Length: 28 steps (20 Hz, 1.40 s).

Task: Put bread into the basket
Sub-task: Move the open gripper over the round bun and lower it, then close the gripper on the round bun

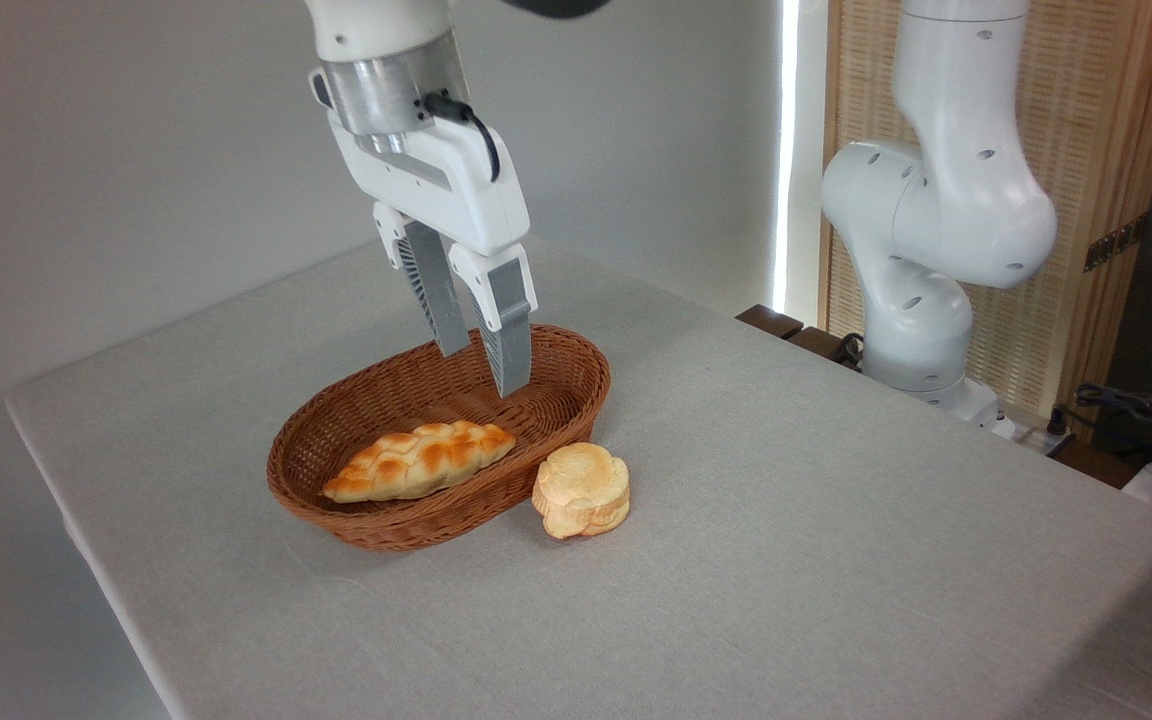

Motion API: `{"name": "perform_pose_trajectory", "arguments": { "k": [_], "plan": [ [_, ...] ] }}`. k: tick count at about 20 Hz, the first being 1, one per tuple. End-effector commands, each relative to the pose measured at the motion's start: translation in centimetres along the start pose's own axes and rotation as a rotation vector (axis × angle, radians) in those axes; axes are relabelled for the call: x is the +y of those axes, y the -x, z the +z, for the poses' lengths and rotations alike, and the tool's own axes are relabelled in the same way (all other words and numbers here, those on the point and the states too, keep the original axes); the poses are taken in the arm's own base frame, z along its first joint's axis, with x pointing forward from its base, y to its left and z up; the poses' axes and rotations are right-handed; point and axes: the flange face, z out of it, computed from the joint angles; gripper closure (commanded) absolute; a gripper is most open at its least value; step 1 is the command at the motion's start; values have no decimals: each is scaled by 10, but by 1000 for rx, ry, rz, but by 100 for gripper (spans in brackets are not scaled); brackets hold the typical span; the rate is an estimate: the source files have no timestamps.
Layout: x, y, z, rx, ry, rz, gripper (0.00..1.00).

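You see the worktop (836, 560) under a grey cloth. The basket (576, 400), an oval, runs its long axis from lower left to upper right; the braided loaf (421, 460) inside lies the same way. The claw (484, 372) hangs over the basket's far end, jaws parted, empty. The bread (581, 490) lies flat on the cloth, touching the basket's right wall; round, no long axis.

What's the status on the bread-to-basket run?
Gripper open, empty, above basket. Bread on table beside basket's right wall, not in. Braided loaf fills part of basket.
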Motion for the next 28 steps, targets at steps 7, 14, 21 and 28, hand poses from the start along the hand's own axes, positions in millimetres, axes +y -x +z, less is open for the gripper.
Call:
{"name": "perform_pose_trajectory", "arguments": {
  "k": [7,14,21,28],
  "plan": [
    [49,5,43,-31,-154,39,0],
    [46,17,53,-141,-171,513,0],
    [55,43,97,-218,-67,997,0],
    [48,51,144,-289,-130,1188,0]
  ]
}}
